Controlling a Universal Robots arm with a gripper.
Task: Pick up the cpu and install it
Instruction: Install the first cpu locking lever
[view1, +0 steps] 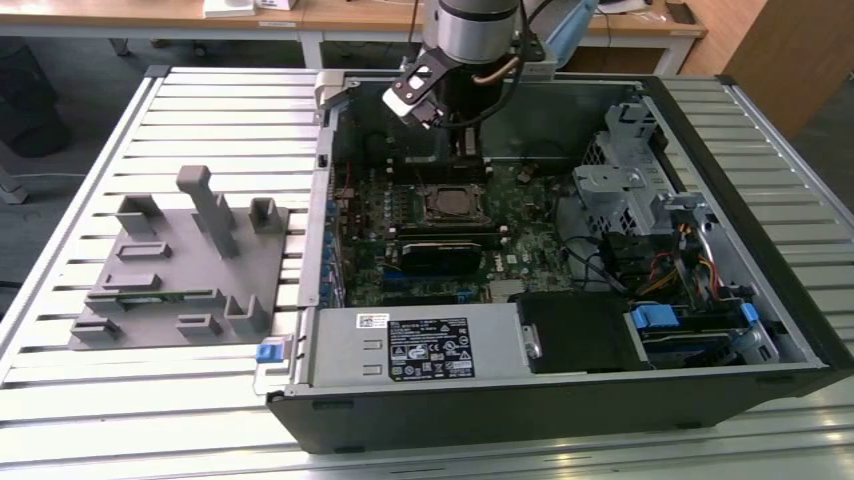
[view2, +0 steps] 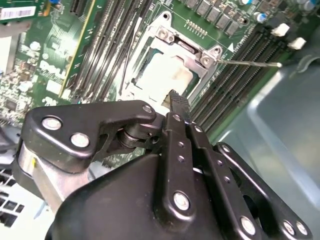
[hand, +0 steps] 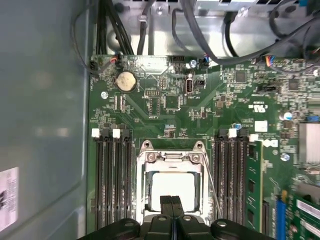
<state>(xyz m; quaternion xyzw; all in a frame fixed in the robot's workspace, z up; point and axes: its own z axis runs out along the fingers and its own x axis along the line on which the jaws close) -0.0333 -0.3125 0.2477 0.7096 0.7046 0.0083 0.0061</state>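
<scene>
Gripper (view1: 463, 150) is hanging from the arm inside the open computer case (view1: 534, 415) in the exterior view, just above the socket (view1: 454, 203) on the motherboard (view1: 527, 240). In the second wrist view, its fingers (view2: 182, 114) are pressing together, gripping nothing, while the cpu (view2: 162, 75) is lying flat in the socket beyond the tips. In the first wrist view, the closed tips are overlapping the cpu (hand: 172, 185); contact cannot be told.

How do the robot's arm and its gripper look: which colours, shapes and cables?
The arm is silver-grey and cylindrical, and a brownish cable curves beside it. The gripper is black, built of jointed link bars fastened with shiny silver screws. Its narrow fingers end in ribbed pads.
</scene>
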